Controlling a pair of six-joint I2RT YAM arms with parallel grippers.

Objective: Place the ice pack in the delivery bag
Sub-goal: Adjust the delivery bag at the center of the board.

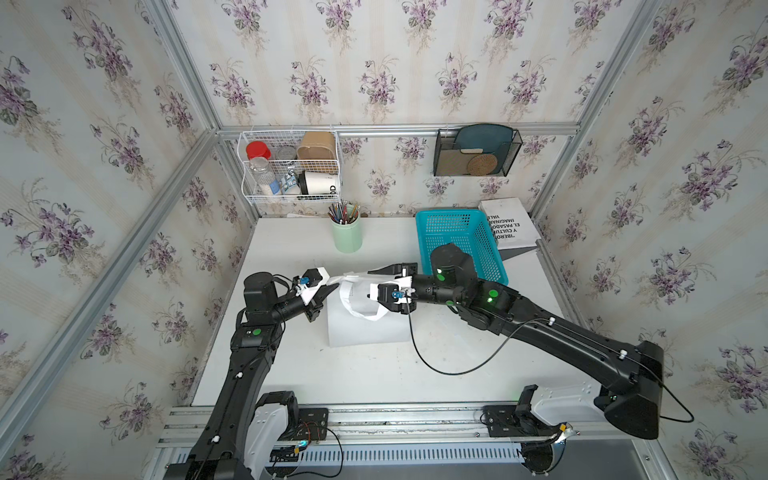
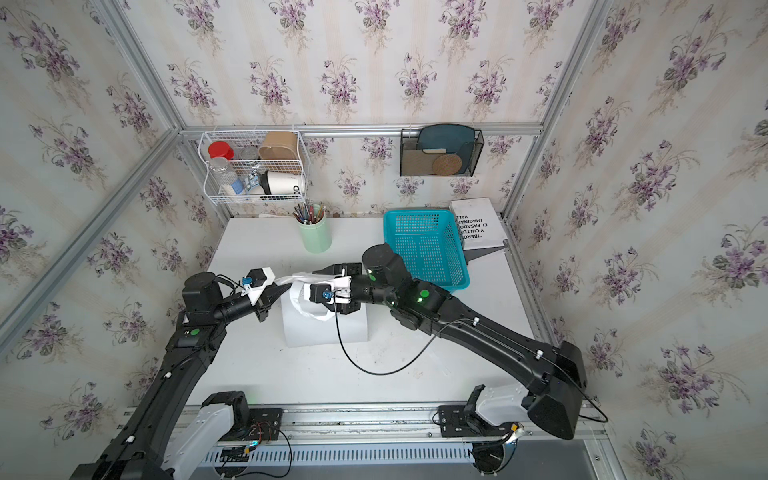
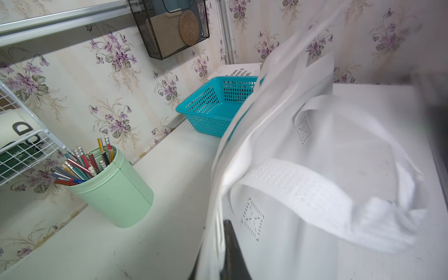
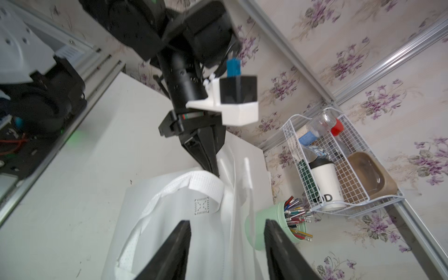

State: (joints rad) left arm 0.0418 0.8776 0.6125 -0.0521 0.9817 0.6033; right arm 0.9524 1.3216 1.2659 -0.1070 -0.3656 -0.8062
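Note:
The white delivery bag [image 1: 368, 324] stands in the middle of the table, its loop handles [image 1: 357, 309] drooping over the top; it shows in both top views [image 2: 324, 330]. My left gripper [image 1: 331, 287] is shut on the bag's top edge at its left side, the rim pinched between the dark fingers [image 3: 230, 242]. My right gripper [image 1: 380, 289] hovers at the bag's right top corner, open. Its two fingers [image 4: 184, 230] stand apart with bag fabric [image 4: 169, 218] behind them and nothing gripped. The ice pack is out of view.
A turquoise basket [image 1: 459, 245] sits behind the right arm, with a white book [image 1: 509, 222] beside it. A green pencil cup [image 1: 347, 235] stands at the back. A wire rack [image 1: 291, 166] and a black mesh holder [image 1: 476, 151] hang on the wall. A black cable [image 1: 449, 370] loops over the table.

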